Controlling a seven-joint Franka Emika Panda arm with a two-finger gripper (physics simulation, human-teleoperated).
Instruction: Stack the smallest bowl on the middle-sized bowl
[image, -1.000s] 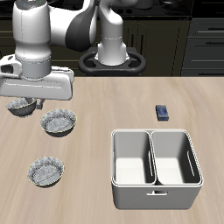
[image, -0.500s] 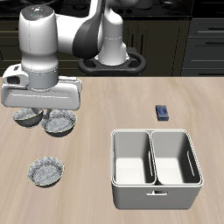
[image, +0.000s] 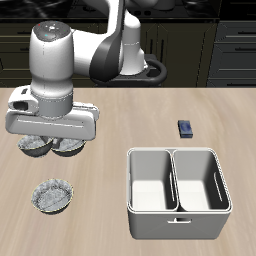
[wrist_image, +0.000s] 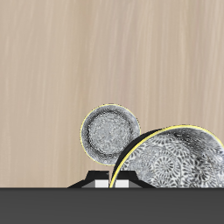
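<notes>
The robot's hand (image: 52, 135) hung low with one fluted silvery bowl held just beside another sitting on the wooden desk (image: 120, 130); its fingers were closed on the held bowl. In the wrist view the smallest bowl (wrist_image: 110, 135) was held by its rim, overlapping the larger fluted bowl (wrist_image: 171, 162) on the desk. A third fluted bowl (image: 52, 196) sat nearer the front edge, well apart from a white two-compartment bin (image: 178, 192) and a small dark blue block (image: 186, 128).

The arm reaches forward from its base, its end effector (image: 52, 140) pointing straight down.
</notes>
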